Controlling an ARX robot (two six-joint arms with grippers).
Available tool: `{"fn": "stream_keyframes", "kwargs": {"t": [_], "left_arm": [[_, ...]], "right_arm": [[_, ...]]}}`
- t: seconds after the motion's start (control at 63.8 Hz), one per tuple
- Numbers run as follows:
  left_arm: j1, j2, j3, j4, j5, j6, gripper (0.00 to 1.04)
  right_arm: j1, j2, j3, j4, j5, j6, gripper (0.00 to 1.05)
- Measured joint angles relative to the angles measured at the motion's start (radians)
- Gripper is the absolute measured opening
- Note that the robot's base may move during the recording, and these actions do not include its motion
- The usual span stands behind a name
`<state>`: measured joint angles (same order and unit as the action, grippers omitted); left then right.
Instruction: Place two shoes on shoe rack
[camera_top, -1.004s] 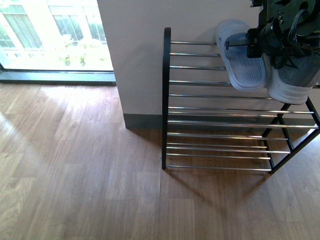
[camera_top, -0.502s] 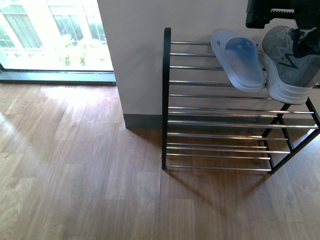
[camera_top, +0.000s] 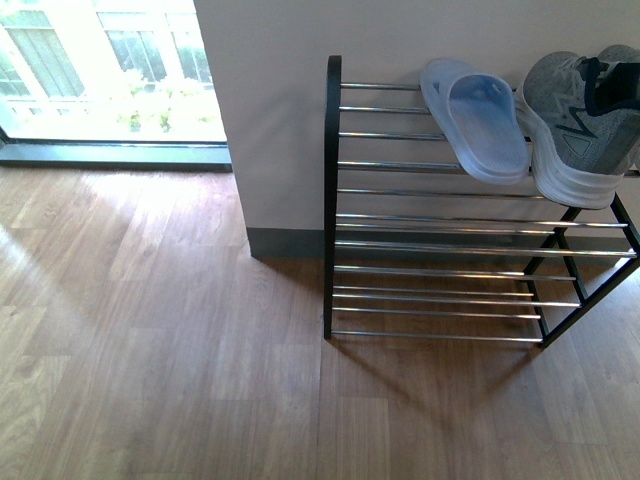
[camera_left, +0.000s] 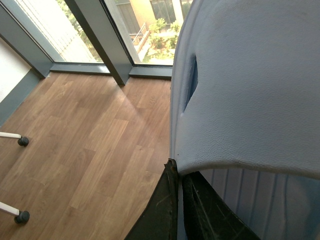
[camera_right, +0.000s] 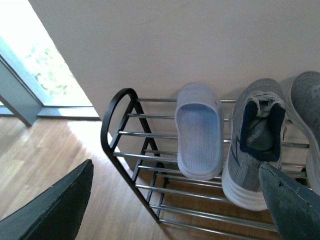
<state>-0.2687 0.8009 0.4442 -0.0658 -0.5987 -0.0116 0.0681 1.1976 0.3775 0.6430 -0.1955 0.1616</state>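
On the wood floor (camera_top: 150, 350), we saw the shoe rack (camera_top: 333, 200); slipper (camera_top: 478, 118) at sneaker's (camera_top: 578, 130) nine o'clock. Right gripper (camera_right: 175, 210) gaped empty; left gripper (camera_left: 181, 210) clamped a second slipper (camera_left: 250, 90).

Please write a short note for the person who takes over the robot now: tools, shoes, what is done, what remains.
Left tool: shut on a second slipper.
Right tool: open, empty, facing the rack.
Top tier: slipper and sneaker side by side; another sneaker beyond it.
Done: those shoes are placed.
Left: probably set the second slipper beside its pair.
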Motion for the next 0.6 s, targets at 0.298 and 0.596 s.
{"fn": "stream_keyframes", "kwargs": {"t": [0.298,0.596], "left_arm": [[0.0,0.0,0.0,0.0,0.0,0.0,0.02],[0.0,0.0,0.0,0.0,0.001,0.0,0.02]], "right_arm": [[0.014,-0.031,-0.109,0.232,0.248,-0.093,0.76],[-0.057,-0.19,-0.23,0.204,0.2,-0.149,0.28]]}}
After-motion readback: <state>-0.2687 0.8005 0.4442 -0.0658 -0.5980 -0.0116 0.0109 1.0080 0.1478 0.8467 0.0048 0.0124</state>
